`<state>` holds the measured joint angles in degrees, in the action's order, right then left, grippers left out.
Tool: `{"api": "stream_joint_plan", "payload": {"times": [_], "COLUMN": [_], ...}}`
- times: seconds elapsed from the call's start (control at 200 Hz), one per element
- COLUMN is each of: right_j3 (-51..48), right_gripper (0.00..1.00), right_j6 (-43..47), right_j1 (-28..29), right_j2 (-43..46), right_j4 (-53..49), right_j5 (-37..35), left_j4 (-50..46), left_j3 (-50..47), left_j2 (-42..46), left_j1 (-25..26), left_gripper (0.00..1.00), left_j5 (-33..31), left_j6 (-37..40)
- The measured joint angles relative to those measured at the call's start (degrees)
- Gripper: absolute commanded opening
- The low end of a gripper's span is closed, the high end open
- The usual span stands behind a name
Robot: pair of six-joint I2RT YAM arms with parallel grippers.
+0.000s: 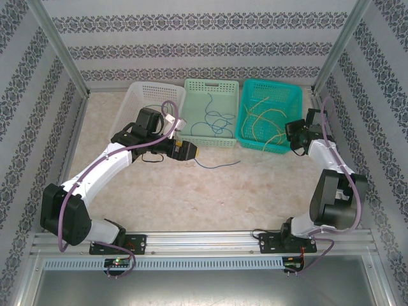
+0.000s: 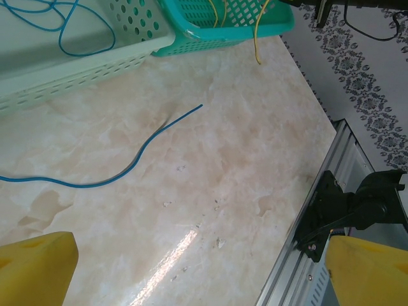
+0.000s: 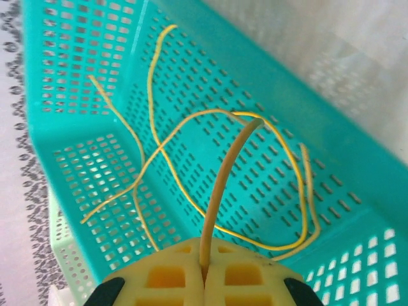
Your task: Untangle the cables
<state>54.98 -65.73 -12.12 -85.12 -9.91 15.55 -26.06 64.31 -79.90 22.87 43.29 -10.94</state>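
Several yellow cables (image 3: pixel 155 137) lie looped across each other in the teal basket (image 3: pixel 76 51). My right gripper (image 3: pixel 204 271) is shut on one yellow cable (image 3: pixel 223 185), which rises from between the pads and arches over the basket; in the top view this gripper (image 1: pixel 294 135) sits at the teal basket's (image 1: pixel 271 83) right edge. One blue cable (image 2: pixel 140 153) lies loose on the table in a long curve. My left gripper (image 2: pixel 201 271) hovers open above the bare table near that cable (image 1: pixel 220 164). More blue cables (image 1: pixel 213 118) rest in the pale green basket (image 1: pixel 210 81).
A white basket (image 1: pixel 137 95) stands at the back left, behind the left arm. A yellow cable end (image 2: pixel 257 44) hangs over the teal basket's front wall. The metal rail (image 1: pixel 204 239) runs along the table's near edge. Patterned walls enclose the table.
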Motion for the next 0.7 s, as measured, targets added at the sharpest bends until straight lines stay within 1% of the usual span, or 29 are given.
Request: {"api": "stream_joint_plan", "payload": {"times": [0.025,0.055,0.075,0.09,0.225,0.355,0.4,0.48,0.555,0.595,0.669,0.704], "right_j3": [0.0,0.1,0.2,0.3,0.4,0.4,0.5,1.0,2.0,2.8,3.8,3.9], "right_gripper": [0.30,0.46,0.52,0.53,0.60,0.60,0.58,0.50,0.48,0.49,0.56,0.58], "right_j6": [0.4,1.0,1.4,1.8,4.7,7.3,7.9,9.2,10.2,10.5,10.9,11.1], "right_j1": [0.2,0.4,0.7,0.8,1.4,1.4,1.4,1.4,1.4,1.4,1.4,1.5], "right_j2": [0.2,0.3,0.3,0.3,0.3,0.8,1.4,2.4,3.1,3.1,3.1,3.1], "right_j4": [0.3,0.5,0.6,0.6,0.5,0.1,-0.4,-1.6,-2.8,-3.6,-4.8,-5.0], "right_j5": [-0.2,-0.3,-0.4,-0.6,-0.8,-1.3,-1.6,-1.9,-2.0,-2.0,-1.2,-0.7], "left_j4": [0.0,0.0,0.0,0.0,0.0,0.0,0.0,0.0,0.0,0.0,0.0,0.0], "left_j3": [0.0,0.0,0.0,0.0,0.0,0.0,0.0,0.0,0.0,0.0,0.0,0.0], "left_j2": [0.0,0.0,0.0,0.0,0.0,0.0,0.0,0.0,0.0,0.0,0.0,0.0], "left_j1": [0.0,0.0,0.0,0.0,0.0,0.0,0.0,0.0,0.0,0.0,0.0,0.0], "left_gripper": [1.00,1.00,1.00,1.00,1.00,1.00,1.00,1.00,1.00,1.00,1.00,1.00], "left_j5": [0.0,0.0,0.0,0.0,0.0,0.0,0.0,0.0,0.0,0.2,0.2,0.2], "left_j6": [0.0,-0.1,-0.1,-0.1,-0.1,-0.1,-0.1,-0.1,-0.1,-0.1,-0.2,-0.2]}}
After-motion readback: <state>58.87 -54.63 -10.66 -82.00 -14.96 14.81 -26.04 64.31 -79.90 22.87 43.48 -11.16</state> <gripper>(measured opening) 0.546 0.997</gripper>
